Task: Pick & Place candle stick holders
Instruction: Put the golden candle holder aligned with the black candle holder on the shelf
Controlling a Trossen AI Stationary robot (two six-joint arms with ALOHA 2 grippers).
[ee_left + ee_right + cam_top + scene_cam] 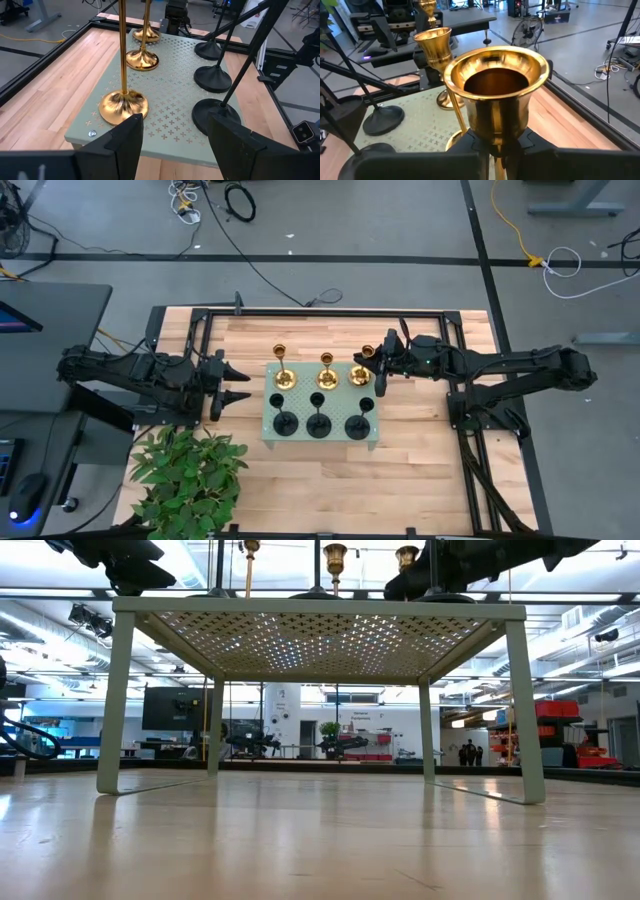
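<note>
Left gripper (243, 383): fingers apart, empty, parked at 9 o'clock of pale green perforated metal tray (372, 439), just beside its edge.

Tray centre-table: three shiny gold brass candle stick holders (326, 376) along 12 o'clock row, three matte black candle stick holders (319, 420) along 6 o'clock row, all upright.

Right gripper (371, 366): clamped on stem of rightmost gold holder (496, 97), under cup, at 2 o'clock corner.

Step, my read: holder set down, release pending. Next: open fingers, let go of holder, clear middle gold neighbour, no tilt.

Pale green perforated tray (320, 608) stands on wooden table (320, 840), gold cups (334, 554) above.
</note>
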